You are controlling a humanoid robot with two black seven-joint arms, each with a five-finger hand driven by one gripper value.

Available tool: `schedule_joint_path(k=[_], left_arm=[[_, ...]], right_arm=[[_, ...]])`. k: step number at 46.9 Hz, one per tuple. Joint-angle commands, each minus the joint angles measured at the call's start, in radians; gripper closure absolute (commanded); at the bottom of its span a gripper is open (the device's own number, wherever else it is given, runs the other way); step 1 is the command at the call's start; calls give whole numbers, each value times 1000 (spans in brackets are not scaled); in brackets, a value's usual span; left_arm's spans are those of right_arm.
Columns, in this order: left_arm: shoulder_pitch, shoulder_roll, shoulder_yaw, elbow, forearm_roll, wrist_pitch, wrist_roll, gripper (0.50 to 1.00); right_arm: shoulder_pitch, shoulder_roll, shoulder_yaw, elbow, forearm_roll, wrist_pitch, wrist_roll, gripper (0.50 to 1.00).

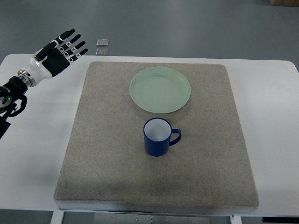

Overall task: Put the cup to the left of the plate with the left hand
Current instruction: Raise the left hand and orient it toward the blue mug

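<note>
A blue cup (pixel 157 136) with a white inside stands upright on the grey mat (pixel 103 140), its handle pointing right. It sits just in front of a pale green plate (pixel 160 89) that lies at the mat's far middle. My left hand (pixel 63 48) hovers over the table's far left corner, well away from the cup, fingers stretched out flat and holding nothing. No right arm shows.
The mat covers most of the white table (pixel 37 140). Two small grey squares (pixel 102 46) lie on the floor beyond the table's far edge, near the left hand. Bare mat lies to the left of the plate.
</note>
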Motion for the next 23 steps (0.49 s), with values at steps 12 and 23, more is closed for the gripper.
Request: schedule_joint_path(k=[12,23], left_arm=[[-5,1,9,-8,316,-5,-149,501],[-2,50,12,-151,549,-6,-253,501]], right_arm=[[0,0,0,0,0,1,-1,568],[0,0,0,0,0,0,1,568]])
